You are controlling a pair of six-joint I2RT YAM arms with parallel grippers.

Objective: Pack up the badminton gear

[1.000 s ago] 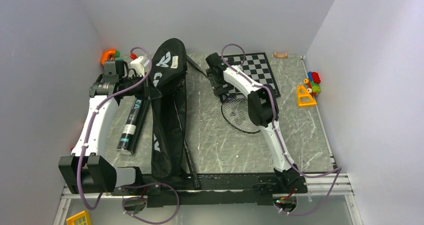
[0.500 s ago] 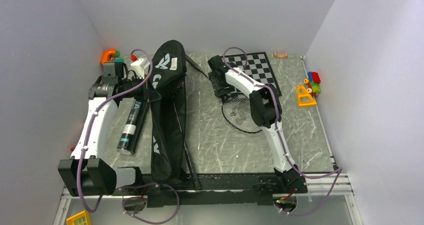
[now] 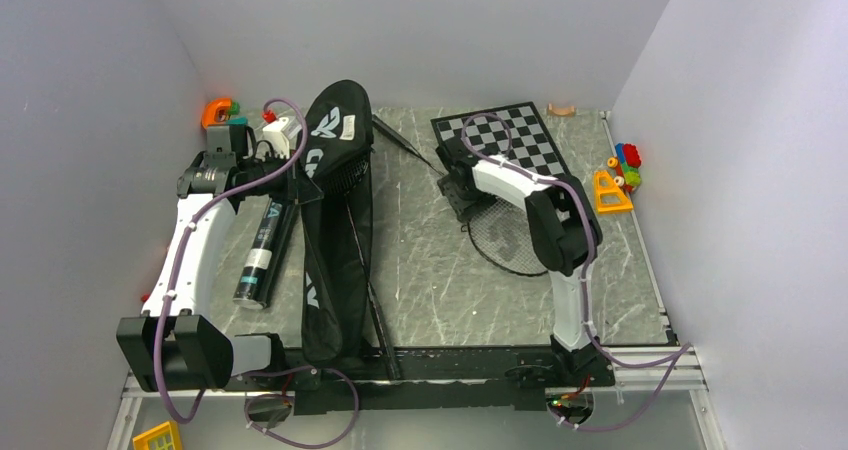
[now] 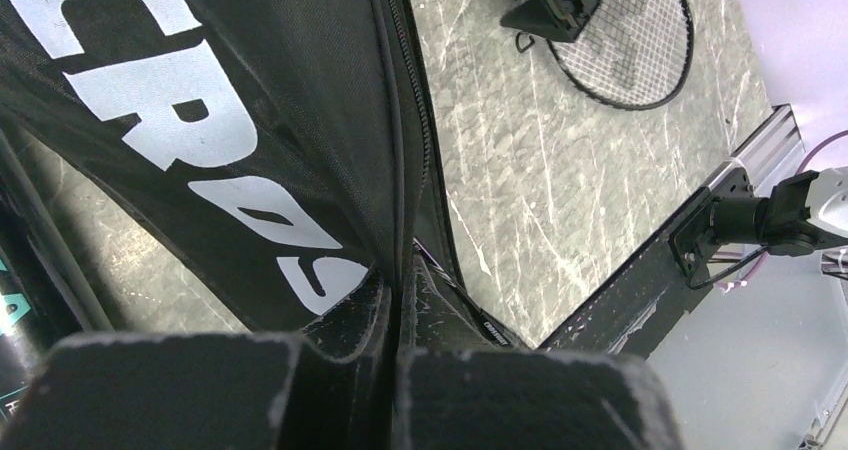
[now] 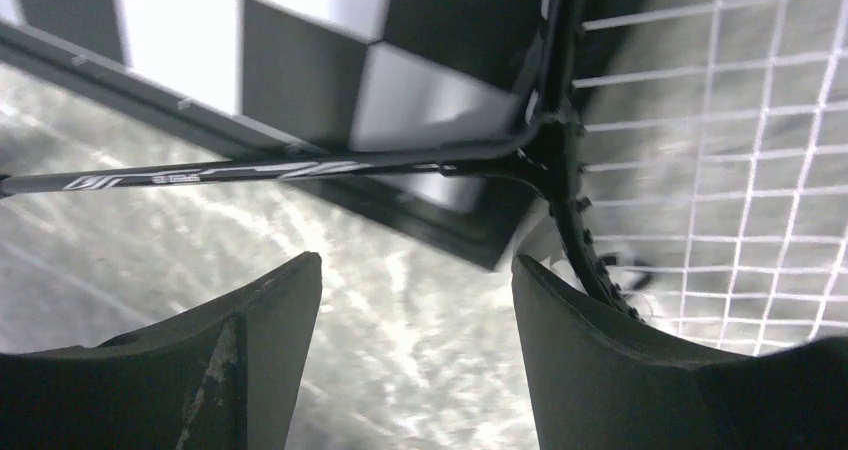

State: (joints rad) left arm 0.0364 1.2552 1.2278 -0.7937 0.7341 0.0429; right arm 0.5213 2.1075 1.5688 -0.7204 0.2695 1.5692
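**Left pincer pinching the bag, right pincer spread beside the loose racket**

I am watching the left pincer [image 4: 395,360] pinching the zip edge of the black CROSSWAY racket bag [image 3: 338,230], its fingers pressed together on the fabric. The bag is lying lengthwise on the bench [image 3: 440,290], left of centre. A second racket [image 3: 362,245] is lying in the bag's open side, its handle sticking out past the near end. The dark tube [image 3: 262,250] is lying just left of the bag, alongside the left arm.

The right pincer [image 5: 415,300] is hanging spread over the bench at the near edge of the chessboard [image 3: 510,135], gripping nothing. The loose racket [image 3: 510,238] is lying with its strung head on the bench beneath the right arm. Its shaft is running far-left towards the bag, crossing just beyond the right fingertips and not between them. I cannot tell whether one finger is touching the frame. Colourful toys [image 3: 620,175] are sitting by the right wall.
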